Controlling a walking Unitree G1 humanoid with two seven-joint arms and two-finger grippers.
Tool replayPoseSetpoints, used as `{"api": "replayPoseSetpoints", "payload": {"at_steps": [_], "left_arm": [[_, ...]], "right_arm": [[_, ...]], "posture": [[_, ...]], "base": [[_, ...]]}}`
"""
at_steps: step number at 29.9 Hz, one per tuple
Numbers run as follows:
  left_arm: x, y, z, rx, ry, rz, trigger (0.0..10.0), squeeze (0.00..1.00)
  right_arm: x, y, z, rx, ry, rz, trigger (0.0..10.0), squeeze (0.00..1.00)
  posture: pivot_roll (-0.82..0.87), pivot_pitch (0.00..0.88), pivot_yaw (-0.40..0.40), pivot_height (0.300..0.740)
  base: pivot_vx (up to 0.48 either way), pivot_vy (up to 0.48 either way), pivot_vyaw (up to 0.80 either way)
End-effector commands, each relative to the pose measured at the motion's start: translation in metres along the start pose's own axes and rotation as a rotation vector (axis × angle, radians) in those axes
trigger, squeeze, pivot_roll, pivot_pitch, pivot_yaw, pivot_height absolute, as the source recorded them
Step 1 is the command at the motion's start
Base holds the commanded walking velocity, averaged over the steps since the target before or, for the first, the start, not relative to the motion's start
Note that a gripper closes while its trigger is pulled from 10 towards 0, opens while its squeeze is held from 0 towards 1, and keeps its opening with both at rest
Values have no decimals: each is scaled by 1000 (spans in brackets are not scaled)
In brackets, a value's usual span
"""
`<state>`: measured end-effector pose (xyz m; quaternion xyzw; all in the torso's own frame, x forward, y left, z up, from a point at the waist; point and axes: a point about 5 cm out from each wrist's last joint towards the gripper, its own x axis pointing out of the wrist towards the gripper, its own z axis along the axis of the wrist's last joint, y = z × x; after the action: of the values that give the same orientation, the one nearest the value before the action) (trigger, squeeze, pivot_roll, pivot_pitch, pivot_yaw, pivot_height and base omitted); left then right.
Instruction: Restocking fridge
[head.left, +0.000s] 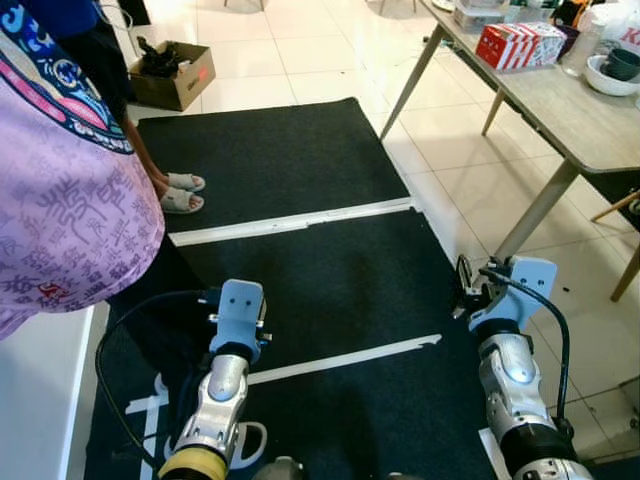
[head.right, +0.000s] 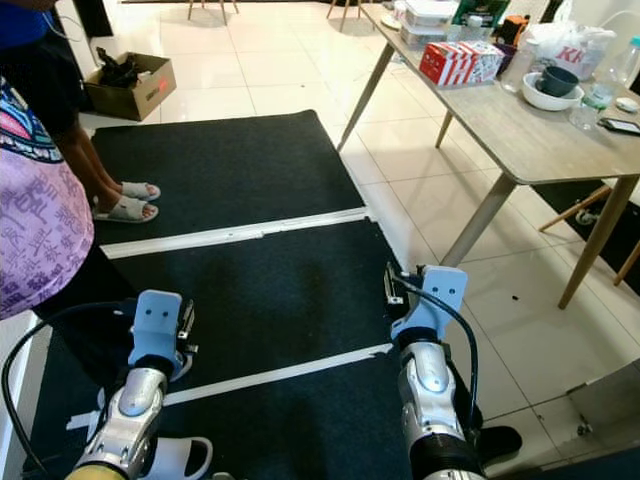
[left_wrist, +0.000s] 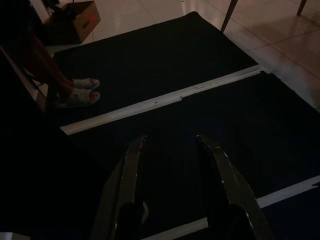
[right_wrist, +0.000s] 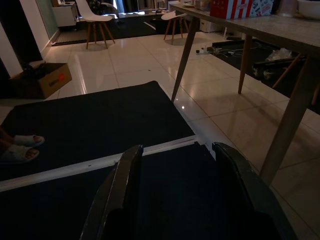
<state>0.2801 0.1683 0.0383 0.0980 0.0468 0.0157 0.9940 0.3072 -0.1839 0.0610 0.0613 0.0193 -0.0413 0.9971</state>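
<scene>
Both arms reach forward low over a black mat (head.left: 320, 290) crossed by white tape lines (head.left: 290, 222). The left end effector (left_wrist: 172, 150) hangs above the mat with its two black fingers spread wide and nothing between them; the right end effector (right_wrist: 177, 155) is likewise spread wide and empty, near the mat's right edge. A person in a purple patterned shirt (head.left: 60, 200) stands close on the robot's left, a second person's white slippers (head.left: 180, 192) planted on the mat ahead. To the right, a wooden-legged tabletop (head.right: 520, 130) stands on the pale tiled floor (head.left: 300, 50), carrying a red-and-white carton (head.right: 458, 62), a white bowl (head.right: 550, 90) and plastic containers (head.right: 430, 15). Farther back on the left, an open cardboard box (head.left: 172, 75) sits on the tiles. The right wrist view shows chairs (right_wrist: 95, 20) in the distance.
</scene>
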Motion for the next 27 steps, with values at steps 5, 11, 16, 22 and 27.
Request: {"api": "replayPoseSetpoints", "payload": {"at_steps": [5, 11, 16, 22, 27], "left_arm": [[1, -2, 4, 26, -7, 0, 10000, 0], [3, -4, 8, 73, -21, -20, 10000, 0], [0, -6, 6, 113, -25, -32, 10000, 0], [1, -8, 7, 97, -15, -21, 10000, 0], [6, -13, 10, 93, -21, -27, 10000, 0]], "right_arm": [[0, 6, 5, -9, -13, 16, 10000, 0], [3, 22, 17, -10, -56, 61, 10000, 0], [0, 30, 16, -27, -53, 100, 10000, 0], [-3, 33, 11, -24, -34, 101, 10000, 0], [-2, 39, 14, -33, -40, 120, 10000, 0]], "posture": [[-35, 76, -37, 740], [-32, 55, -21, 740], [-20, 45, -21, 740], [-16, 42, -20, 740], [-21, 35, -22, 740]], "base": [[0, 0, 0], [0, 0, 0], [0, 0, 0], [0, 0, 0], [0, 0, 0]]}}
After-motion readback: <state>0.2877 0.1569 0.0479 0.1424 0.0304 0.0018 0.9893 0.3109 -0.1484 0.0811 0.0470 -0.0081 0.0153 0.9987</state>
